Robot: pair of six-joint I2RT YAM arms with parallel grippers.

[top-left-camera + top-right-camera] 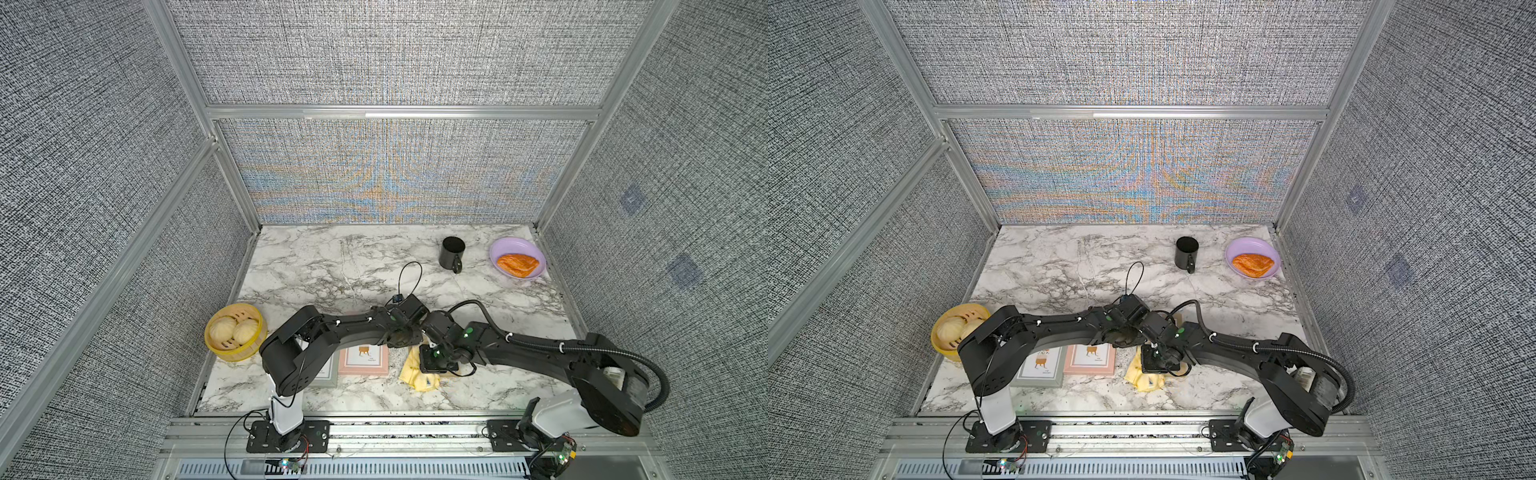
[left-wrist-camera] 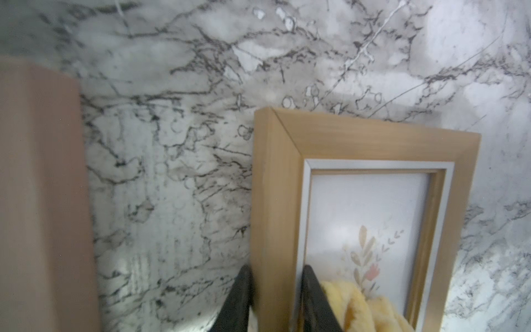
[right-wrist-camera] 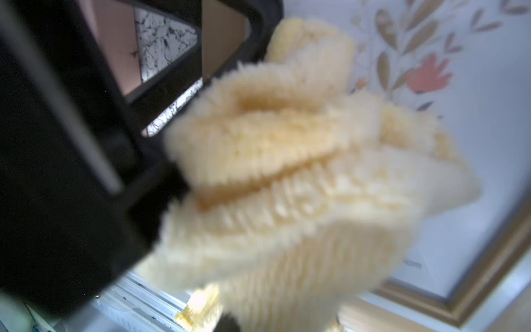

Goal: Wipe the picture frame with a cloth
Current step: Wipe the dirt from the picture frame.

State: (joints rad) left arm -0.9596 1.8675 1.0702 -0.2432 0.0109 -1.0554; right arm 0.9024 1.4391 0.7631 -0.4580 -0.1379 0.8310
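The picture frame (image 2: 373,143) is light wood around a flower print and lies on the marble table. My left gripper (image 2: 276,273) is shut on one side rail of it, one finger outside and one on the glass. The pale-yellow cloth (image 3: 287,186) is bunched on the glass, with my right gripper (image 1: 436,359) shut on it, its jaws buried in the fabric. In both top views the two grippers meet near the table's front, and the cloth (image 1: 415,372) (image 1: 1144,376) spills out below them. The wooden frame is almost wholly hidden under them there.
A pink frame (image 1: 363,359) and a grey frame (image 1: 1040,368) lie flat just left of the grippers. A bamboo steamer (image 1: 216,349) with buns stands at the left edge. A black mug (image 1: 452,253) and a purple plate (image 1: 496,249) with a pastry stand at the back right.
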